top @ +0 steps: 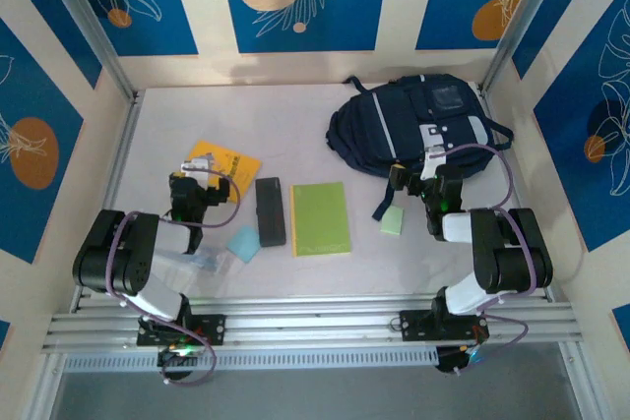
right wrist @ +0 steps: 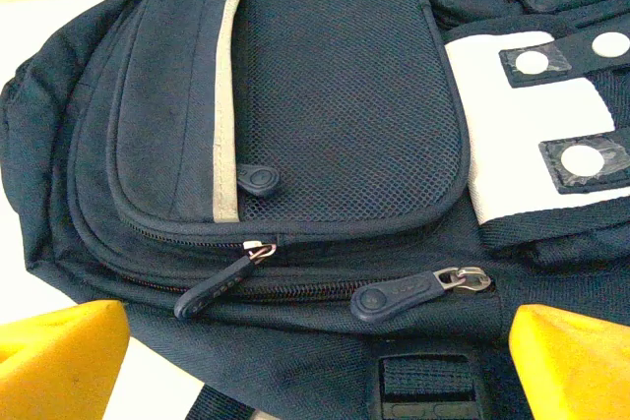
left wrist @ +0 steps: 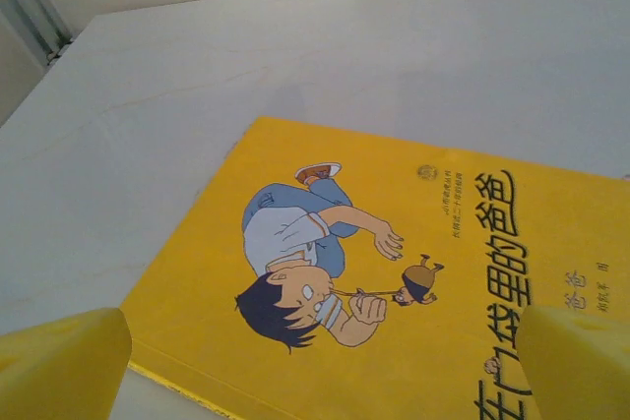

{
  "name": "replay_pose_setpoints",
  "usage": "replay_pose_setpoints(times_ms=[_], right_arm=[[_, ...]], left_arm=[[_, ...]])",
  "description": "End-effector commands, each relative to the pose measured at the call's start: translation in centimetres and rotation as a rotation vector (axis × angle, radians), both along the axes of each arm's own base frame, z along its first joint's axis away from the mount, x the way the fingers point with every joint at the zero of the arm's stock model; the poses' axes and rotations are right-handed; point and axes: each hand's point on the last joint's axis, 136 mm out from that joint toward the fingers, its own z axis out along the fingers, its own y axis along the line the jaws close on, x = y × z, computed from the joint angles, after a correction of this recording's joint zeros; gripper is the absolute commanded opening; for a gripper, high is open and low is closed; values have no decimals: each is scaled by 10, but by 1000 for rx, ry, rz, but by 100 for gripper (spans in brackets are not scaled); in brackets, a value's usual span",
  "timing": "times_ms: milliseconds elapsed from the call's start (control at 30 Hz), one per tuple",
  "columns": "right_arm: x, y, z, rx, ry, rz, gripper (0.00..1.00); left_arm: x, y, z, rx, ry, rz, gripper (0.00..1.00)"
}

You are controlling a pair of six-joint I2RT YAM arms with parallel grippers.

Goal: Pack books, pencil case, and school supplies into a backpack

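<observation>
Backpack: large navy fabric backpack (right wrist: pixel 325 95), soft, floppy.
Hold: dark zipper tab (right wrist: pixel 394 297) at 6 o'clock.
Fingers: left fingers (left wrist: pixel 59 366), right fingers (right wrist: pixel 571 361) wide apart, empty.

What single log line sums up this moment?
left gripper: open, over orange-yellow book | right gripper: open, facing backpack | pencil case, green book: on table

bare table (top: pixel 226 115) lies open far left; the backpack (top: pixel 394 125) blocks the far right corner.

Bright even light, soft shadows, blurred foregrounds
</observation>
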Motion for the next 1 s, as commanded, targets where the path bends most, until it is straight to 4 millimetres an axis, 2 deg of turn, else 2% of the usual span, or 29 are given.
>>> replay_pose_setpoints(times_ms=[0,767,833,967], right_arm=[[3,2,7,1,-23,12,99],[3,2,8,6,-29,17,99],[4,1,15,-10,-22,1,99],[4,-7,36,-4,105,-106,99]], left_arm=[[6,-4,9,4,-26,-34,100],[7,-3,8,-13,-19,-46,100],[4,-1,14,2,-42,-22,100],[-4,8,44,25,-52,49,100]])
